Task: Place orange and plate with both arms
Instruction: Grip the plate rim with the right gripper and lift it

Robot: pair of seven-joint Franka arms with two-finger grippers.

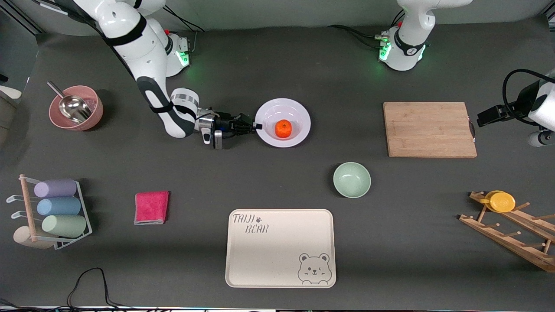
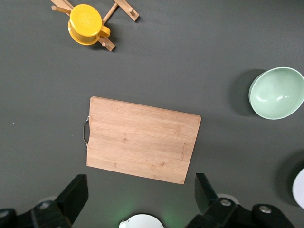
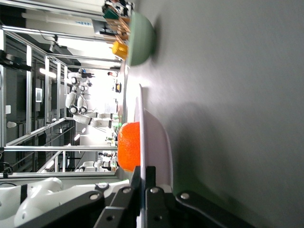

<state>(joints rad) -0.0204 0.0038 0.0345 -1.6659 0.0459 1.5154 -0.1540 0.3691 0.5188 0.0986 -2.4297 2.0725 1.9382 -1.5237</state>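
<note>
The orange [image 1: 283, 128] lies in the well of the white plate [image 1: 299, 113] in the middle of the table. My right gripper [image 1: 256, 126] is shut on the plate's rim, on the side toward the right arm's end. In the right wrist view its fingers [image 3: 151, 183] pinch the rim of the plate [image 3: 159, 137], with the orange [image 3: 129, 146] just past them. I cannot tell whether the plate touches the table. My left gripper [image 1: 490, 116] is open and empty, high over the left arm's end of the table; it shows in the left wrist view [image 2: 140, 194] above the cutting board [image 2: 142, 140].
A wooden cutting board [image 1: 429, 129] lies toward the left arm's end. A pale green bowl [image 1: 351, 179] and a beige bear tray [image 1: 280, 248] lie nearer the camera than the plate. A pink cloth [image 1: 151, 207], a pink bowl with scoop [image 1: 76, 108], a roll rack [image 1: 52, 212] and a wooden rack with a yellow mug [image 1: 501, 201] stand around.
</note>
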